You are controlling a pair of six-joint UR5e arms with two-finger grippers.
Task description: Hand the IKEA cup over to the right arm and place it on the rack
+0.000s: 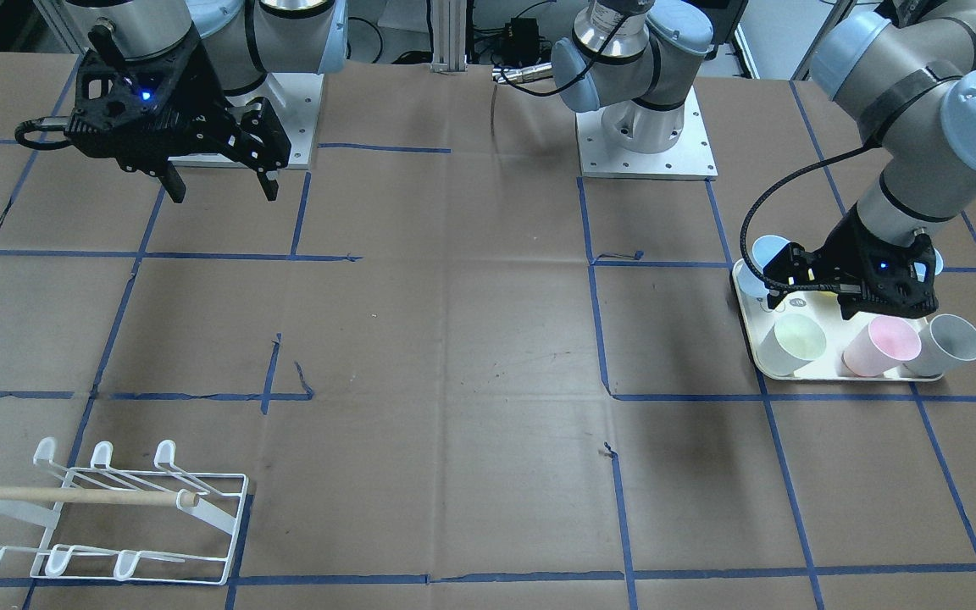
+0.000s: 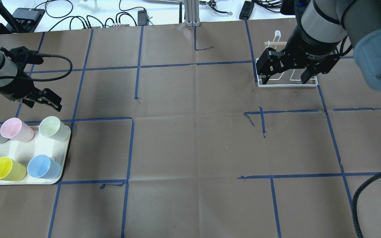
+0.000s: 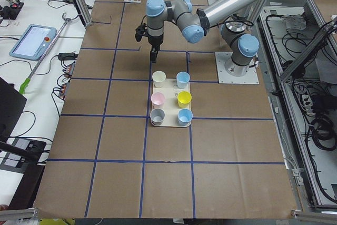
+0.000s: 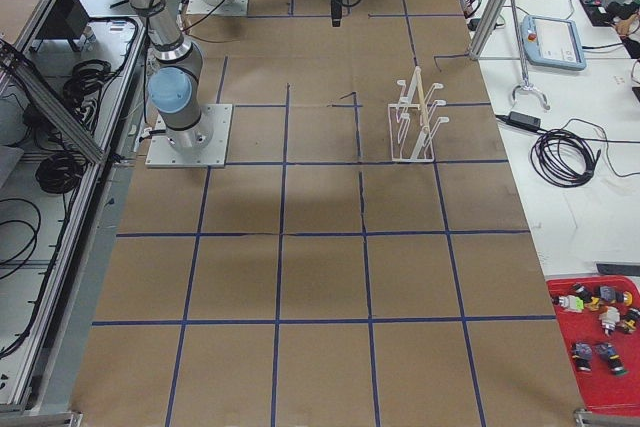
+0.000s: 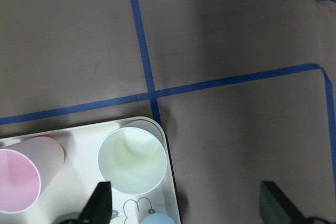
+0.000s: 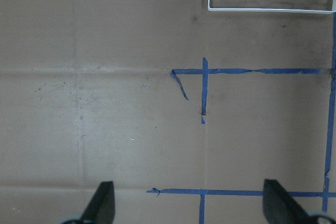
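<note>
**Both grippers empty, cups waiting on the tray**

Left gripper (image 5: 189,204) hovers with its jaws spread wide and nothing between them, over the corner of the cream rounded plastic tray (image 2: 21,149) where the pale green plastic cup (image 5: 132,160) stands upright, mouth up. Five more cups share the tray: pink, grey, yellow and two light blue. I take the green one as the likely pick, since it sits nearest the fingers.

Right gripper (image 1: 222,188) hangs parted and empty above bare table, well apart from the low white wire rack with its wooden dowel (image 1: 115,496).

I judge the cup light, thin-walled and smooth, so it may slip or flex under a hard squeeze. I would pinch one wall at the rim, a finger inside and one outside, leaving the tapered body free for the right arm to grasp at the hand-over.
</note>
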